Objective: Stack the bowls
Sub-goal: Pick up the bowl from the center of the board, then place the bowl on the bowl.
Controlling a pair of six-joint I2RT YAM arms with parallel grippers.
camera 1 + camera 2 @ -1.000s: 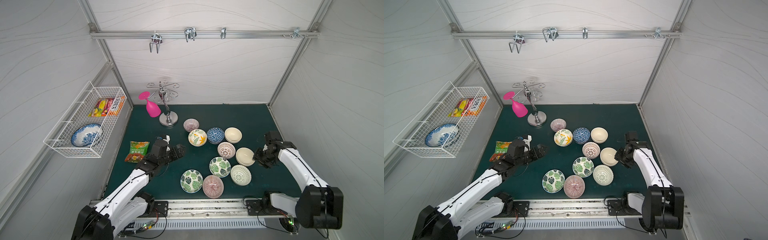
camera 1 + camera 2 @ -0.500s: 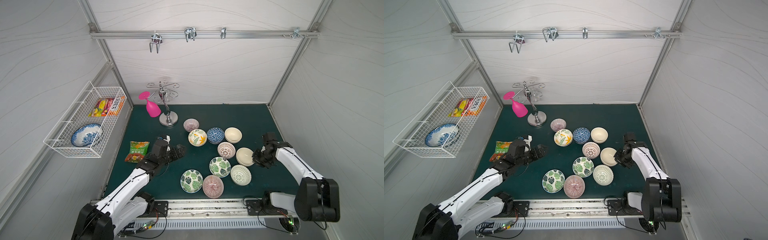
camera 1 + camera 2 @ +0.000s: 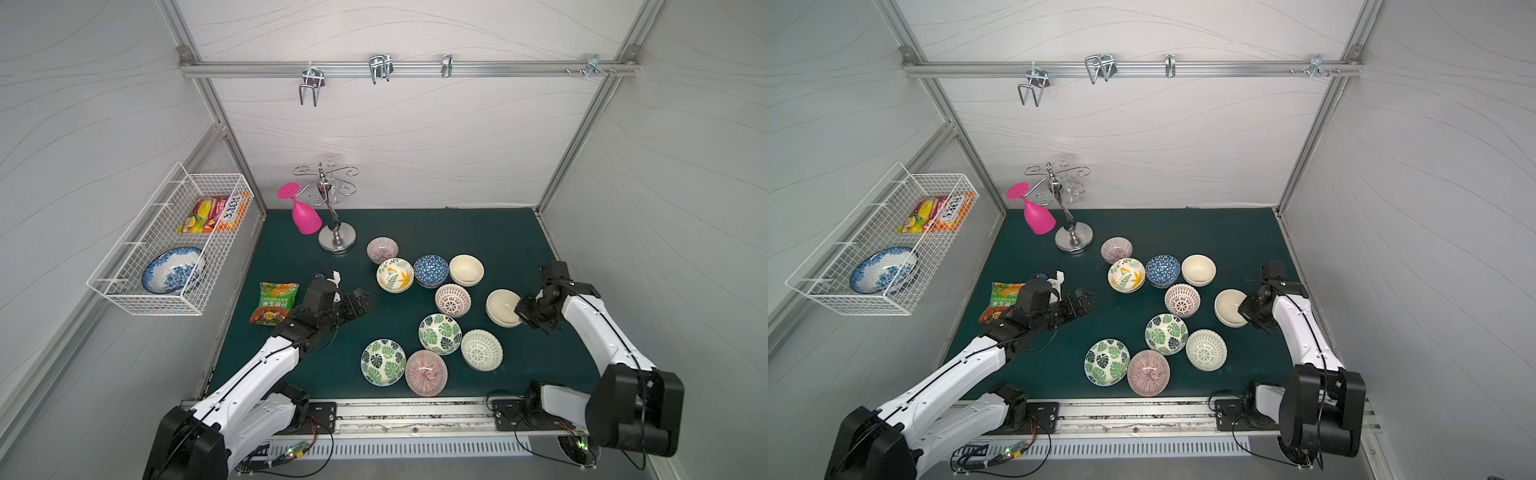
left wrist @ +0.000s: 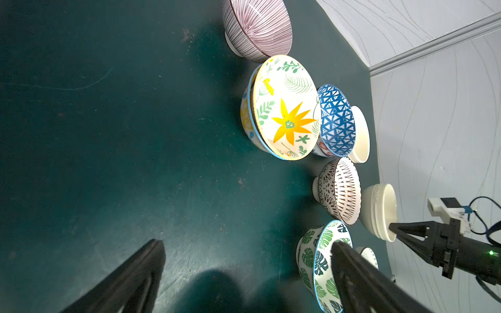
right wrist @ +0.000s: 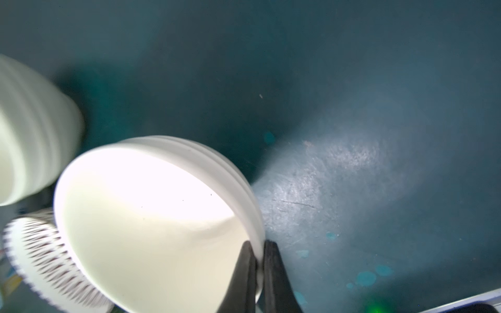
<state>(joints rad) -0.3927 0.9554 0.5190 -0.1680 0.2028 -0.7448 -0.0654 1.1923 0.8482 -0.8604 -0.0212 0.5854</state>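
Several small bowls stand on the green mat in both top views. My right gripper (image 3: 524, 309) is shut on the rim of a plain cream bowl (image 3: 502, 306). The right wrist view shows one finger inside the cream bowl (image 5: 151, 222) and one outside, at my right gripper (image 5: 259, 248). Close by are a brown lattice bowl (image 3: 453, 300), a second cream bowl (image 3: 466, 270), a blue patterned bowl (image 3: 431, 271) and a yellow floral bowl (image 3: 395, 274) nested in another. Two green leaf bowls (image 3: 439, 333) (image 3: 383, 361), a white lattice bowl (image 3: 481, 349) and a pink striped bowl (image 3: 426, 372) lie nearer. My left gripper (image 3: 360, 297) (image 4: 248, 242) hangs open and empty left of the bowls.
A snack packet (image 3: 274, 302) lies on the mat beside my left arm. At the back left, a metal rack (image 3: 337, 241) carries a pink goblet (image 3: 305, 216). A wire basket (image 3: 124, 286) on the left wall holds a blue-and-white dish (image 3: 172, 270).
My right gripper has moved in toward the cream bowl and closed on its rim. The left arm has not moved.
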